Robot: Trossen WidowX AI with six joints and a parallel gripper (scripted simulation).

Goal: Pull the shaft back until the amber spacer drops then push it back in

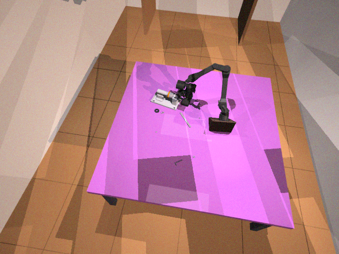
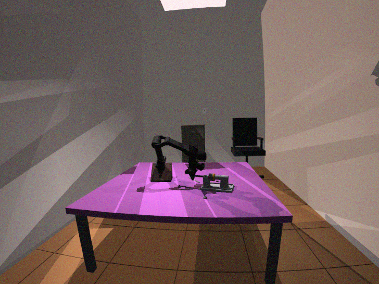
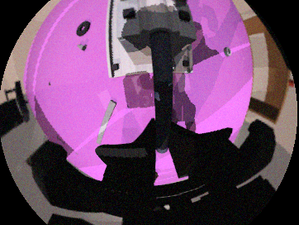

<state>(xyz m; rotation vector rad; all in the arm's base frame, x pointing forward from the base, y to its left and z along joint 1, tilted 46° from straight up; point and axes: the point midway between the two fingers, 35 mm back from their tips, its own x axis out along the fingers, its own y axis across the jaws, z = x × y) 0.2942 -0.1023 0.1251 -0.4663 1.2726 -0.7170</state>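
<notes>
The fixture's pale base plate (image 1: 165, 104) (image 3: 133, 63) carries the big housing block (image 2: 224, 178) and a grey support block (image 1: 174, 101) (image 3: 165, 29). The amber spacer (image 1: 168, 94) (image 2: 211, 176) is still up in the fixture beside the housing, not on the table. Other spacers are too small or hidden to tell. The dark shaft (image 3: 162, 87) (image 2: 199, 176) sticks out of the support block toward the arm. My gripper (image 3: 157, 120) (image 2: 192, 175) is shut on the shaft's outer end. The arm's wrist partly covers this end in the top view.
A black ring (image 1: 156, 110) (image 2: 204, 197) (image 3: 83, 28) and a small metal piece (image 1: 162, 112) (image 3: 83, 47) lie beside the base plate. A flat metal strip (image 1: 185, 119) (image 3: 106, 122) lies nearer the arm's base. A small hex key (image 1: 178, 161) lies farther off.
</notes>
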